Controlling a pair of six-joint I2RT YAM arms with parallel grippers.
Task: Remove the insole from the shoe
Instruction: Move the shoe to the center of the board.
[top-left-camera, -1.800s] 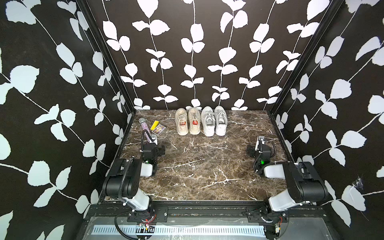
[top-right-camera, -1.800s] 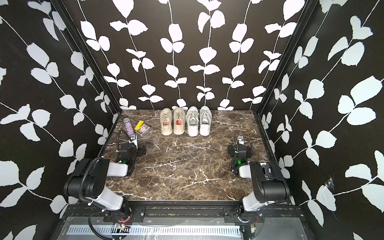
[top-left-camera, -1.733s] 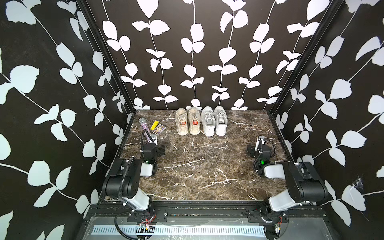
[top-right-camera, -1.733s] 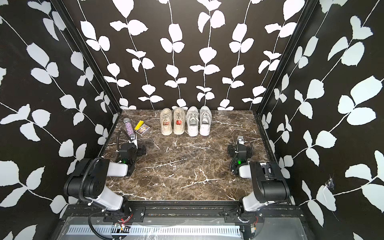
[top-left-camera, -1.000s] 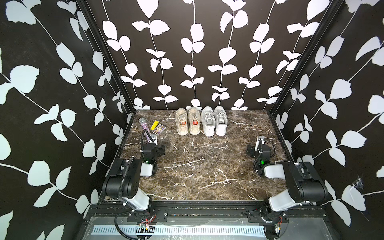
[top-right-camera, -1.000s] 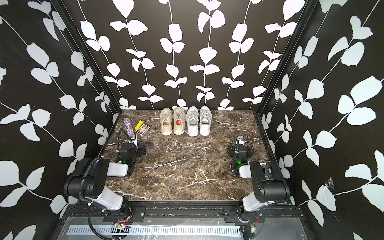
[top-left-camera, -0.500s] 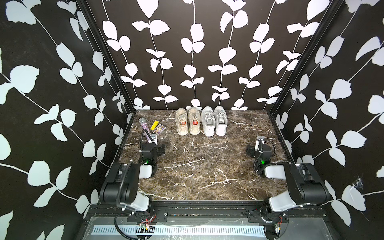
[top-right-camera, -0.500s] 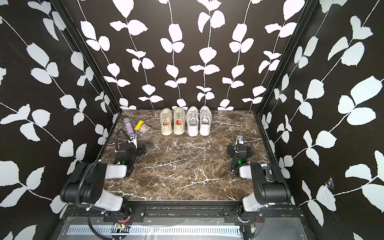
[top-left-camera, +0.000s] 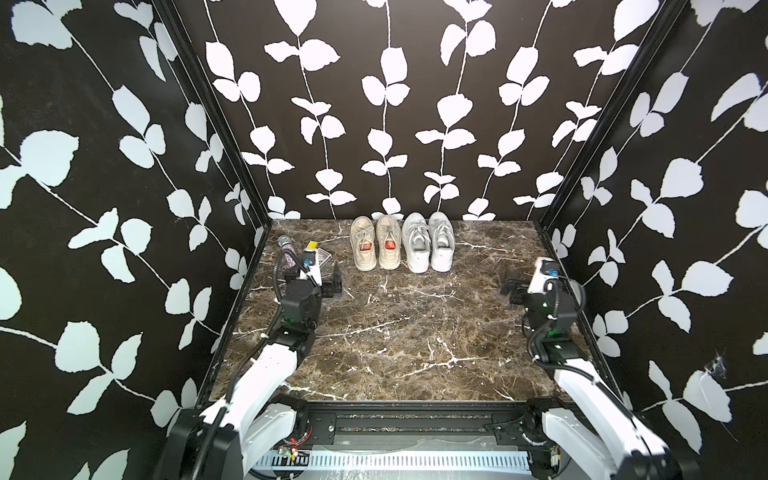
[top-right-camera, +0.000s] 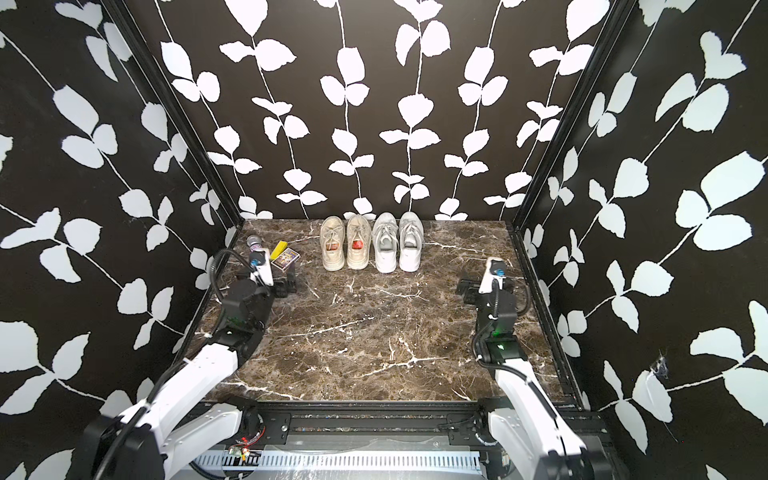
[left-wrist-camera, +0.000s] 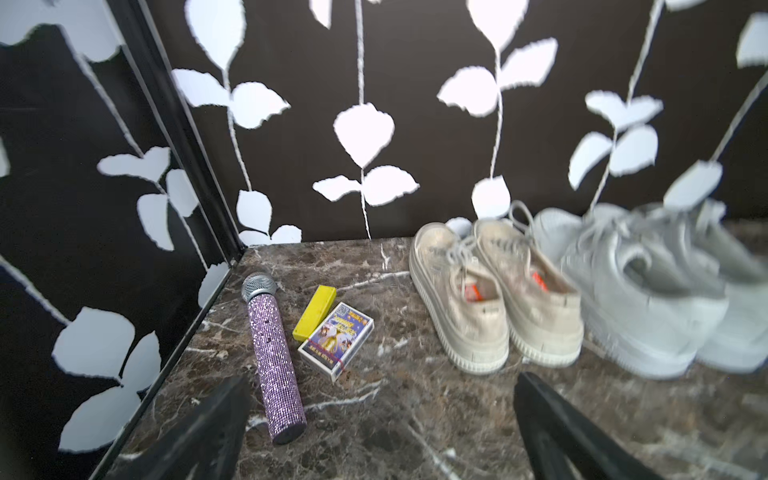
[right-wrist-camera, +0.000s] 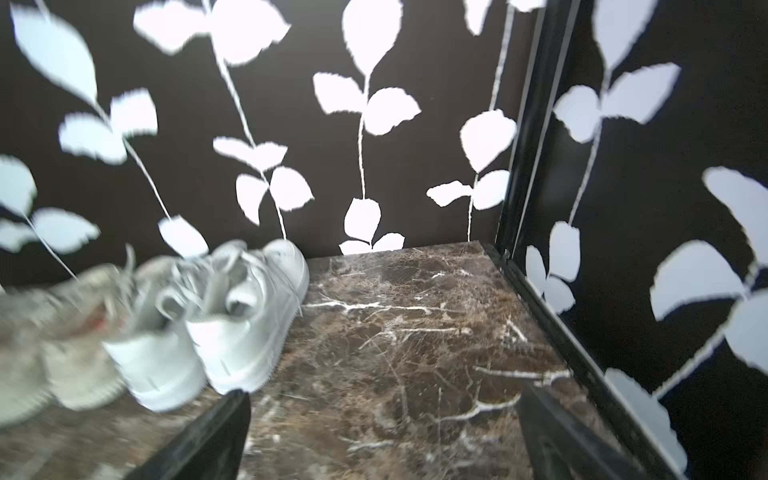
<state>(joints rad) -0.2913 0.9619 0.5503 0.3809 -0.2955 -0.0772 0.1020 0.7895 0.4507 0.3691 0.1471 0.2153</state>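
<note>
Marbled table (top-left-camera: 395, 332), far end: the insole (top-left-camera: 365, 247) lies inside a beige shoe (top-left-camera: 365, 262), showing orange at the heel. I expect it light and floppy, so I'd pinch its heel edge. Left hand (left-wrist-camera: 381, 378) and right hand (right-wrist-camera: 384, 392) gape empty, well short.

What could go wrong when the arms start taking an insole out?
1. The beige shoes and white sneakers stand tightly side by side, so a finger may push a neighbouring shoe.
2. All four are laced and nothing holds them; a pull from inside may lift the whole shoe.
3. The microphone and card box lie near the open left gripper; its swing could knock them.
</note>
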